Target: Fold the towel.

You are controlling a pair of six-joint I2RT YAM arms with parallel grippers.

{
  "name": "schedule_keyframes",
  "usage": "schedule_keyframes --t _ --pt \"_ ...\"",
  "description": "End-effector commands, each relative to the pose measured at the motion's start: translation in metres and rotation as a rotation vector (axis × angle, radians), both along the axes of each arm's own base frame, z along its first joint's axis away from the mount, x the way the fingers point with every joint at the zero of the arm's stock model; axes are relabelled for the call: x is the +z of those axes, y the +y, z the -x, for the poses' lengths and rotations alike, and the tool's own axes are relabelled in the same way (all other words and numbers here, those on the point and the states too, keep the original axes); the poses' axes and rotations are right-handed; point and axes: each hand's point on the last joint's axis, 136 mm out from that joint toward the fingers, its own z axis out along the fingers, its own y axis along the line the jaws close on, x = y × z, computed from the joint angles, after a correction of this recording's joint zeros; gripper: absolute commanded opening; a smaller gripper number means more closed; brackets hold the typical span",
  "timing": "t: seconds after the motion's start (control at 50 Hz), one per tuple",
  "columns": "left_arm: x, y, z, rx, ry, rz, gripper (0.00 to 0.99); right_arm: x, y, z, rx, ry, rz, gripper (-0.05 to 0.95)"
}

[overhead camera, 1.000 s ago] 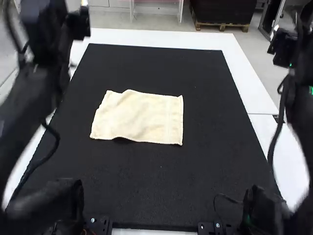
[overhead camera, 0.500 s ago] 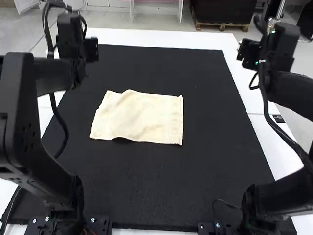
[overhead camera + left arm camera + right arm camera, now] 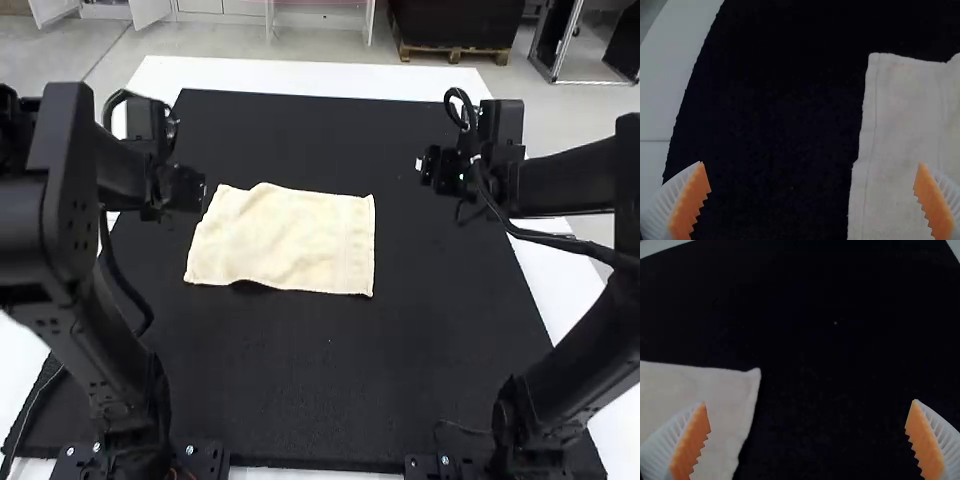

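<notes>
Softly rumpled, the cream towel (image 3: pixel 285 240) lies spread, roughly rectangular, on the matte black mat (image 3: pixel 330 380). The left gripper (image 3: pixel 185 190), near one short edge, and the right gripper (image 3: pixel 432 170), past the other, hold ribbed, orange-padded fingers (image 3: pixel 691 200) wide apart.

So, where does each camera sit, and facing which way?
High: above and behind, facing forward and down over the towel; left arm, right arm show.
Left wrist: on that arm, facing down at towel and mat; two fingers show.
Right wrist: on that arm, facing down at towel's corner; two fingers show.
Both wrist views share towel, mat.
</notes>
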Motion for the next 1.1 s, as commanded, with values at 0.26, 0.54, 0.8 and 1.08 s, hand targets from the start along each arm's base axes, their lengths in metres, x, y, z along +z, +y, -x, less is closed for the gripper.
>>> schedule_keyframes --t 0.26,0.54,0.8,1.08 --pt "-0.01 -0.004 -0.037 -0.155 -0.01 0.153 0.959 -0.039 0.041 -0.008 0.118 0.103 -0.031 0.9" --pt "-0.028 -0.023 -0.056 -0.237 0.034 0.187 0.956 -0.056 0.067 -0.023 0.174 0.141 -0.038 0.9" --pt "-0.064 -0.032 -0.076 -0.293 0.1 0.182 0.956 -0.077 0.072 -0.034 0.172 0.182 -0.054 0.9" --pt "-0.076 -0.027 -0.099 -0.3 0.073 0.172 0.961 -0.094 0.086 -0.045 0.184 0.221 -0.078 0.9"
